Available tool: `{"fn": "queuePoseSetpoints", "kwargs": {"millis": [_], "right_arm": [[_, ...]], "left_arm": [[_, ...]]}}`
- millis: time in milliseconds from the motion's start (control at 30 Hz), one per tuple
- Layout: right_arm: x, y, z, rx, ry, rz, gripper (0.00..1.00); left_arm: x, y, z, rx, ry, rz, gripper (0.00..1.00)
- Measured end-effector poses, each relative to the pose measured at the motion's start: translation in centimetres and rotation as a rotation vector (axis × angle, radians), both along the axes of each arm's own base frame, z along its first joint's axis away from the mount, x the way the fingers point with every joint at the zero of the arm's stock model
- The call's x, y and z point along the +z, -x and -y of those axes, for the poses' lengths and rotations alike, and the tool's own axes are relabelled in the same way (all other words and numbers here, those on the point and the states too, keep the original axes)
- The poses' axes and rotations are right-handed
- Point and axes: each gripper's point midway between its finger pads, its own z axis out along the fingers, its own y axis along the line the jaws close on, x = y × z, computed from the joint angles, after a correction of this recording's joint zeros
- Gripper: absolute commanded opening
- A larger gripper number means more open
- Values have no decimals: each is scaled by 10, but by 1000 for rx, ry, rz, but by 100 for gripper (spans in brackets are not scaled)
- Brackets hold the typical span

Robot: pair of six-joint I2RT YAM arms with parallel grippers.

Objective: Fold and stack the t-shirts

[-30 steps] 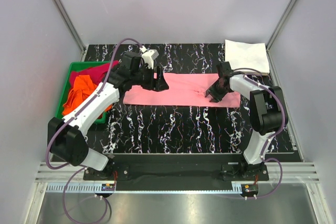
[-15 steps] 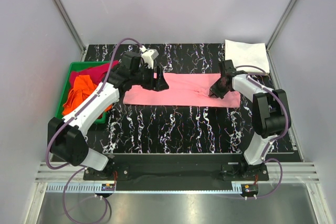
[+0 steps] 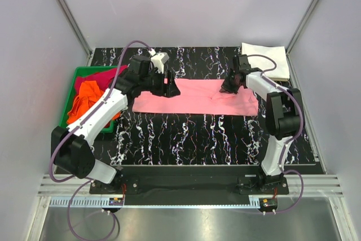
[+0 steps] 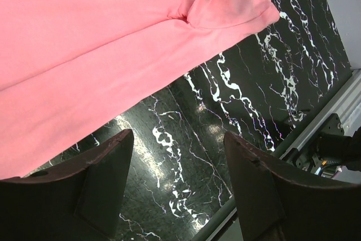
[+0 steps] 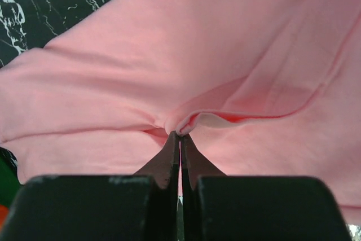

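Pink t-shirt [image 3: 192,99]: flat, lengthwise on table [image 3: 186,134]. Right gripper [image 5: 179,137]: closed, pinching small ridge of pink cloth near right end. Left gripper [image 4: 177,139]: wide, empty, above opposite end. Risk: shallow pinch slips; unanchored left end drags, fold skews.

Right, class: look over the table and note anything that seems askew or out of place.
The pink t-shirt lies mostly flat, but near its right end a puckered ridge rises where the right gripper pinches it shut. The orange t-shirt and magenta t-shirt sit crumpled in the green tray.
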Motion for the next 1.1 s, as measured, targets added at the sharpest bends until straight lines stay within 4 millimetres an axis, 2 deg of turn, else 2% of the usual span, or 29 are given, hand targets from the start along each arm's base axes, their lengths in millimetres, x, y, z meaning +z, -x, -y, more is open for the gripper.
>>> {"fn": "queuePoseSetpoints", "kwargs": {"millis": [200,467,600,633,767,800,867,933,967,1100], "right_arm": [[-2,-13,-12,131,19,49,1],[3,-15,-34,275,64,105,6],[1,-16,-38,314,75,115,28],[0,-15,-38,319,77,115,37],[0,-14,-37,330,89,112,46],[-1,-12,-34,325,100,102,43],[-1,-6,-28,309,122,76,30],[4,0,-20,282,133,53,23],[9,3,-16,261,133,49,16],[24,26,19,155,130,30,7]], "left_arm": [[-2,-3,-3,12,-1,-7,70],[-8,-6,-5,24,-4,-28,70],[-11,-7,-5,23,-5,-35,71],[-12,-8,-5,24,-6,-37,71],[-16,-8,-5,24,-11,-46,72],[-17,-9,-4,24,-12,-47,72],[-20,-10,-5,28,-18,-53,72],[-27,-13,-5,37,-32,-64,72],[-32,-15,-5,40,-39,-77,72],[-60,-28,1,62,-65,-157,72]]}}
